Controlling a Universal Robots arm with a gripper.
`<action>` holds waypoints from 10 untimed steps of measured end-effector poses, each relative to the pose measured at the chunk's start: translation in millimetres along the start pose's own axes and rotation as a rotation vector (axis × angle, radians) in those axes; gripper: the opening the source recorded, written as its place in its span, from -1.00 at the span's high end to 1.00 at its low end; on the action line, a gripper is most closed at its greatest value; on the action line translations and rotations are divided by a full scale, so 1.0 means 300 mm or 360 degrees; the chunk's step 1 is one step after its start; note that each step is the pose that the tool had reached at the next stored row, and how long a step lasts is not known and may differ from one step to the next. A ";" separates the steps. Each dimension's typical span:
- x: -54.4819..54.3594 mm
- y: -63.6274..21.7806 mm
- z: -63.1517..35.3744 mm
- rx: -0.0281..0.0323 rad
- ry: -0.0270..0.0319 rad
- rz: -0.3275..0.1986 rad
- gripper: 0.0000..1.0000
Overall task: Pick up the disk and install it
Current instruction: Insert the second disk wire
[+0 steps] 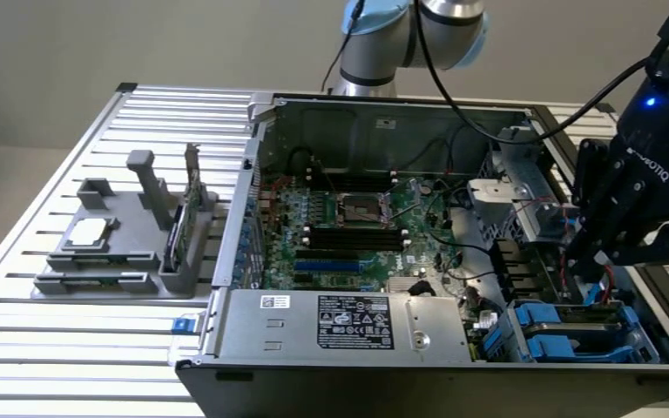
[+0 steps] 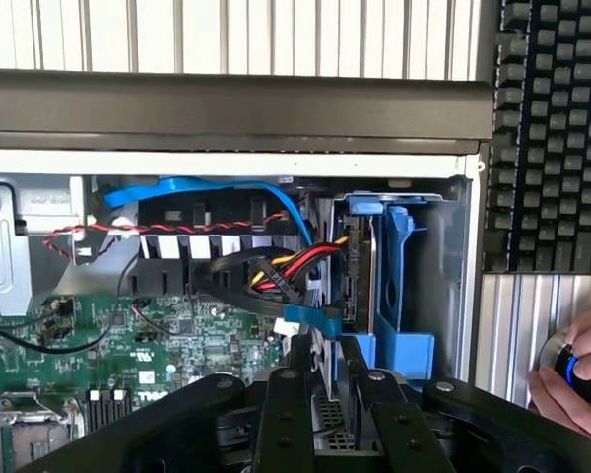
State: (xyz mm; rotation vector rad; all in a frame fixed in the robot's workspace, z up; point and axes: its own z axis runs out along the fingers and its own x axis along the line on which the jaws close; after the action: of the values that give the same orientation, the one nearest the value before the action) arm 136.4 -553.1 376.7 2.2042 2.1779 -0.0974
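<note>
We looked at an open computer case (image 1: 267, 122) lying on a table of metal slats (image 1: 67, 348). In the exterior view the black claw (image 1: 594, 277) hung at about 3 o'clock, over the corner of the case where the drive bay was. The disk (image 1: 578, 320) sat in its blue carrier at about 4 o'clock, down inside that bay. Seen from the claw, the disk was at 6 o'clock and very near. We could not tell if they touched. The claw was partly open.

In the wrist view the claw (image 2: 325, 394) pointed into the case, and the disk (image 2: 359, 266) stood on its edge inside the blue carrier, just beside a bunch of red, yellow and black wires (image 2: 286, 266).

The green motherboard (image 1: 347, 226) filled the middle of the case, and the grey power supply box (image 1: 347, 322) lay at 6 o'clock. Well apart, at 9 o'clock, a grey holder (image 1: 114, 261) kept a small square chip (image 1: 91, 230) and a thin card (image 1: 178, 228) standing up. In the wrist view a person's hand (image 2: 576, 379) rested near a black keyboard (image 2: 552, 128).
</note>
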 end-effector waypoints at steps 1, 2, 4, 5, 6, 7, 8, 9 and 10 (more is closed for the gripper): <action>0.000 0.002 0.000 0.00002 -0.00005 0.0003 0.48; 0.000 0.003 0.000 0.00003 -0.00014 0.0004 0.48; 0.000 0.004 0.000 0.00004 -0.00039 0.0008 0.48; -0.001 0.004 0.000 0.00005 -0.00040 0.0009 0.48; -0.001 0.005 0.000 0.00006 -0.00039 0.0010 0.48; -0.001 0.005 -0.003 0.00004 -0.00044 0.0010 0.48; -0.002 0.005 -0.011 0.00004 -0.00041 0.0010 0.48; -0.002 0.004 -0.020 0.00004 -0.00037 0.0010 0.48; -0.003 0.004 -0.025 0.00003 -0.00043 0.0010 0.48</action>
State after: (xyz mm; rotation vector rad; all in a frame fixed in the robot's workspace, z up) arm 137.8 -553.4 384.1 2.2099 2.1692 -0.1003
